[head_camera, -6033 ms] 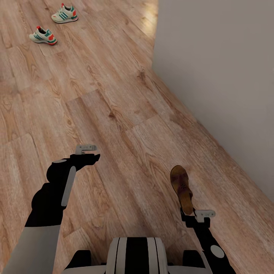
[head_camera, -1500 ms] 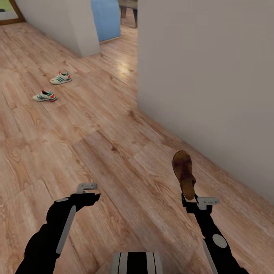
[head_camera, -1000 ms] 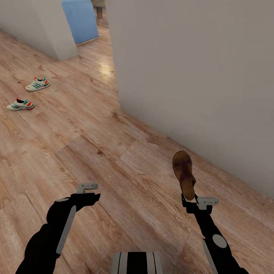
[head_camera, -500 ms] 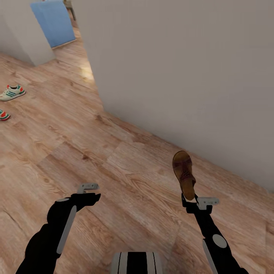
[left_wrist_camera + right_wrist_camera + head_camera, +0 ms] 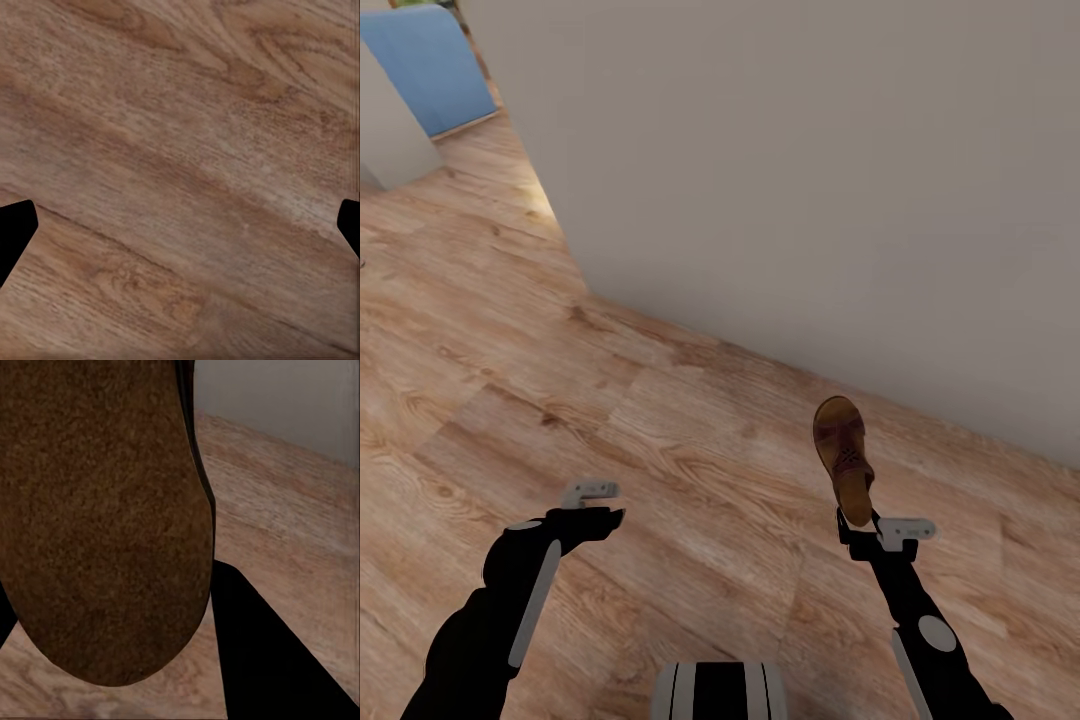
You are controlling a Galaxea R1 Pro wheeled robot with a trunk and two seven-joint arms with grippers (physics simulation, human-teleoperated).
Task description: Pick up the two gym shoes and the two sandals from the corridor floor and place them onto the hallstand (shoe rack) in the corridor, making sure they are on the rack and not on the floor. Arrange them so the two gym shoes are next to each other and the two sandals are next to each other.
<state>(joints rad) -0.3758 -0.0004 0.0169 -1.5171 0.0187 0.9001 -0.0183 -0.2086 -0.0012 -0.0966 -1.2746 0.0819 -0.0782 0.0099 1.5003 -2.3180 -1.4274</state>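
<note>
Right claw (image 5: 857, 527) clamps sandal (image 5: 843, 456) by heel | left claw (image 5: 592, 503) spread wide, nothing held, over corridor floor (image 5: 690, 440)

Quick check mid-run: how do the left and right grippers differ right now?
The right gripper is shut on a brown sandal, which sticks up and forward from it; the left gripper holds nothing. In the left wrist view its fingertips sit wide apart with bare wood floor between them, while the sandal's sole covers much of the right wrist view. Both hang above the floor at about the same height.
</note>
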